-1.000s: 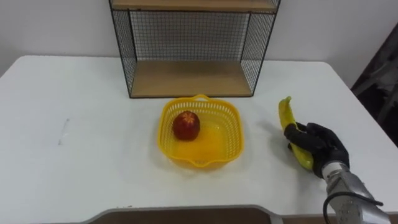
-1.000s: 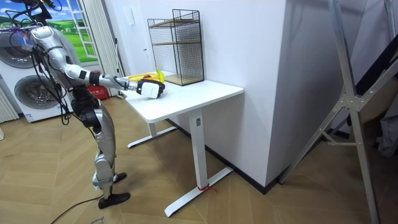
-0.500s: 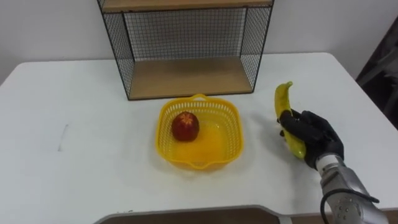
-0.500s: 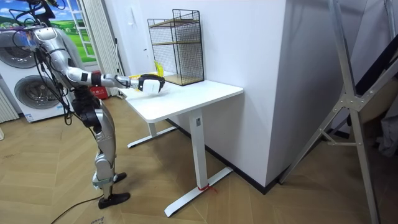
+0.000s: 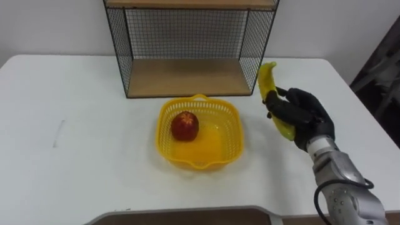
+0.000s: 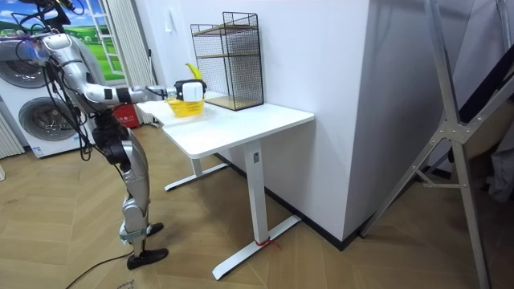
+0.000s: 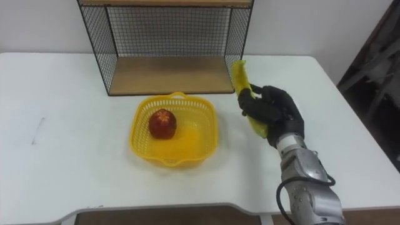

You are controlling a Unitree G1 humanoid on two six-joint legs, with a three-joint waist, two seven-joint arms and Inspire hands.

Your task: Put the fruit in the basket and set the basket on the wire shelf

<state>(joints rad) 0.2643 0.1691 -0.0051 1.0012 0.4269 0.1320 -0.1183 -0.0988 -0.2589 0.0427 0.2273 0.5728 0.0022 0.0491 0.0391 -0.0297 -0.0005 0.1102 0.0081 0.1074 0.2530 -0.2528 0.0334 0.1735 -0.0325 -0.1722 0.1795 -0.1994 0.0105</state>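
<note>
My right hand (image 5: 299,113) (image 7: 273,110) is shut on a yellow banana (image 5: 270,87) (image 7: 242,85) and holds it above the table, just right of the yellow plastic basket (image 5: 232,135) (image 7: 206,139). A red apple (image 5: 185,125) (image 7: 162,123) lies in the basket's left half. Behind the basket stands the black wire shelf (image 5: 190,78) (image 7: 167,75) with a wooden bottom board. In the room view the right hand (image 6: 191,89) reaches over the basket (image 6: 185,107) with the banana (image 6: 193,71) pointing up.
The white table (image 5: 75,144) (image 7: 56,150) has bare surface on its left half and in front of the basket. The shelf's bottom board has nothing on it. I stand at the table's long front side near washing machines (image 6: 36,112).
My right hand has lifted the banana off the table and carried it up and left, towards the basket's right edge. The basket and apple have stayed put.
</note>
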